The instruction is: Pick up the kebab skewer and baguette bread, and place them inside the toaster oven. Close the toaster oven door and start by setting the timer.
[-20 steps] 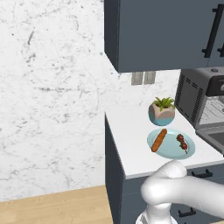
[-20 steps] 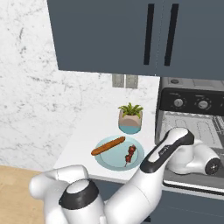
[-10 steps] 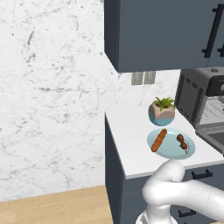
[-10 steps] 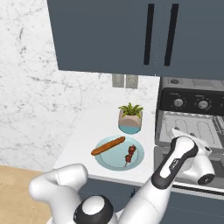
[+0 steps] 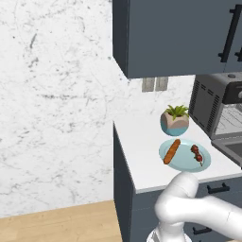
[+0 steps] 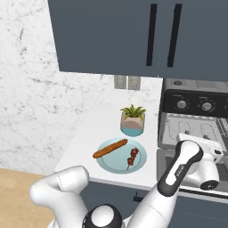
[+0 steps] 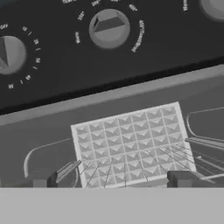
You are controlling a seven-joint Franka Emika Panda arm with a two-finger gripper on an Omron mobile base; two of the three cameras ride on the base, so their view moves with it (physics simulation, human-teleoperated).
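While your gripper hangs empty with fingers spread wide before the toaster oven, the kebab skewer and baguette bread lie on the plate to its left on the desk, baguette long axis left-right.

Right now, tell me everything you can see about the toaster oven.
The toaster oven is a dark grey-black box standing on the white counter at its right end, under the blue cabinets. Its side wall has slotted vents. A black control panel along the top carries round grey knobs ringed with white markings. Its door is folded down flat, so the cavity is open, showing a wire rack and pale interior. The arm's open hand hovers just before the opening, holding nothing.
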